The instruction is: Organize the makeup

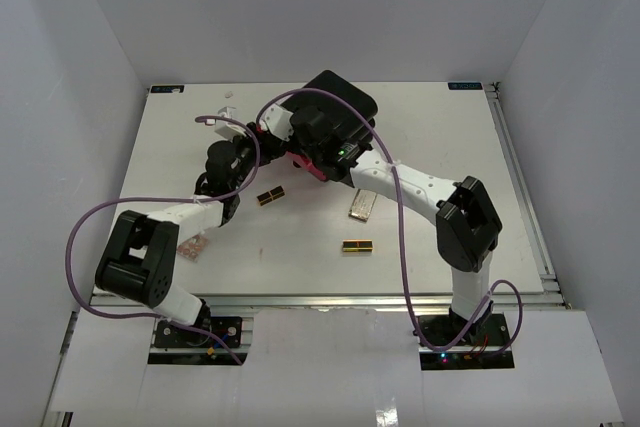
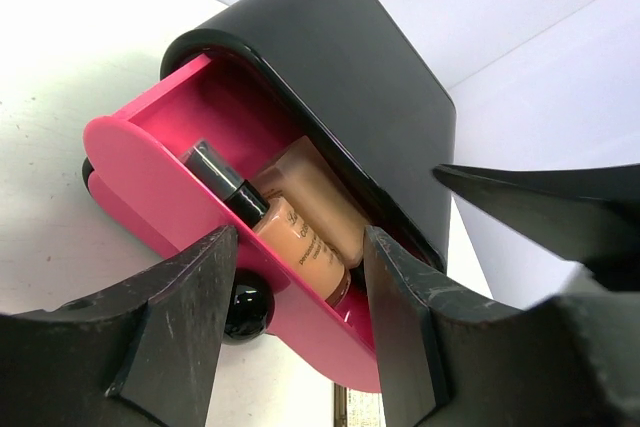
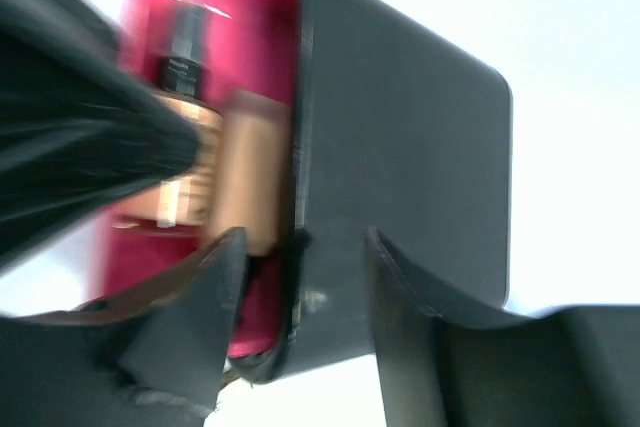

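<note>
Lipstick tube [image 1: 357,245] lay on bench [image 1: 480,247]: likely light, rigid, slick; pinch across middle. Left fingers [image 2: 190,327], right fingers [image 3: 190,317] stood parted, empty.

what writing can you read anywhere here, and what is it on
No text here can be read.
tan bottle in the open pink drawer: dark print on its side, too small to read; blurred in the right wrist view.
left blue sticker, right blue sticker, far corners: too small to read.

Left tool [image 2: 300,239], right tool [image 3: 305,242] (both agape)
</note>
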### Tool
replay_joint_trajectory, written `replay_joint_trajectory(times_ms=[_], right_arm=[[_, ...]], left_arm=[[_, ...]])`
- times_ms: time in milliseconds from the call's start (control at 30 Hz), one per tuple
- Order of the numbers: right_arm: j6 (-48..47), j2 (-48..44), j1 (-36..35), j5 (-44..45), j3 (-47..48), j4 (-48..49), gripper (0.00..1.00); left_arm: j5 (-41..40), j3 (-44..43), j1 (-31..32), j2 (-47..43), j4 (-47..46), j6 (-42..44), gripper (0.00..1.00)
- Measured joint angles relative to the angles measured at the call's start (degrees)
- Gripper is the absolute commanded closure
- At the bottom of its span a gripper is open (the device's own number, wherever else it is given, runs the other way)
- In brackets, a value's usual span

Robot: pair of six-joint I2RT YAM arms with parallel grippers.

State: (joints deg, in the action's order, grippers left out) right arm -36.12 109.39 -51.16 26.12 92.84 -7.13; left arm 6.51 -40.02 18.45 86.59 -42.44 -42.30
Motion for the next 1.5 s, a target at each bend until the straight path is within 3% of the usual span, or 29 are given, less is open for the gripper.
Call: replay_joint_trajectory(times_ms=[300,533,700,1000,1167,1500], right_arm=[[4.0,-3.5,-1.7,-4.6,1.6,-3.7,0.37],[5.6,-8.1,2.5,-7.0,1.5,-5.0,0.36],[9.5,-11.7,10.0,-12.4,1.5,-5.2,0.23],[29.2,-7.4,32.9,-35.6,7.1,-6.3,0.20],[37.5,0.8,39.3,-44.7,12.3,-6.6,0.19],[45.8,13.4,39.8,-58.8,18.2,-6.1,0.21]], left_arm=[[0.4,-1.5,0.1,0.7,0.5,-0.3,0.34],[0.5,-1.7,0.2,-0.4,1.4,-0.2,0.28],[0.5,-2.2,0.2,-2.6,1.7,0.4,0.22],[0.4,-2.4,0.2,-9.7,6.1,3.5,0.13],[0.8,0.8,-0.5,-17.1,9.5,4.5,0.19],[2.8,13.1,-3.0,-24.3,17.0,1.0,0.47]])
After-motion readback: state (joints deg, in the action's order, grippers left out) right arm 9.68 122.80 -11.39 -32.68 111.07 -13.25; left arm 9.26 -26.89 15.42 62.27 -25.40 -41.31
